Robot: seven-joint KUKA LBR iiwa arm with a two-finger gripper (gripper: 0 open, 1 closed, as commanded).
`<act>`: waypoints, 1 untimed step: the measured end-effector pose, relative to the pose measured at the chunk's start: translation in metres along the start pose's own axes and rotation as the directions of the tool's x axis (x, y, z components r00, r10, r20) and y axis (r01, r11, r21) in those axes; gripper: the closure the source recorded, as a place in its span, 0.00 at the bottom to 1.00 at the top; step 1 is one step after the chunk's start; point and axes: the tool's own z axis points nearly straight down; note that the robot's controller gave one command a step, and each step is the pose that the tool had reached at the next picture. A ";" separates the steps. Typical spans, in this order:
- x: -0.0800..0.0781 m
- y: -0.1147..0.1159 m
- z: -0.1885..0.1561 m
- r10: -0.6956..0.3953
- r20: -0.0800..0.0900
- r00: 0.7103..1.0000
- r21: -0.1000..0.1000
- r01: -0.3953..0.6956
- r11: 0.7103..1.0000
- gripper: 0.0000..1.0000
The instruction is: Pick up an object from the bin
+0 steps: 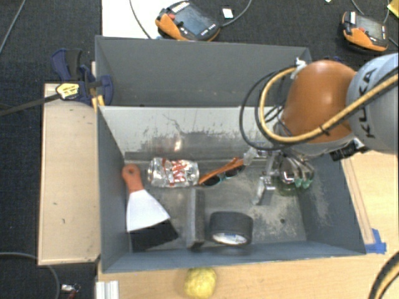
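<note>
jaws low over bare floor, 3 o'clock side of bin (187, 73). Can't tell if open or closed, nothing visibly between them. Nearest candidates: small green thing (290, 185) just at their 3 o'clock, orange-framed sunglasses (219, 170) at 9, black tape roll (229, 228) at 7. Risks imo: closing on air, scraping floor. Thin sunglasses could skid away, wide roll could slip out. Brush (146, 213) and crumpled clear wrapper (173, 172) well apart, past divider (193, 220).

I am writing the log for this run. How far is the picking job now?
Done: the gripper is inside the grey metal bin, in its right part. In hand: nothing visibly held. Left: grasping and lifting; the black tape roll and the orange-handled white brush lie apart from it.
</note>
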 end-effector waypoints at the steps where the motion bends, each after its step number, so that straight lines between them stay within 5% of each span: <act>1: -0.002 0.000 -0.005 0.000 0.008 1.000 0.000 0.000 1.000 0.00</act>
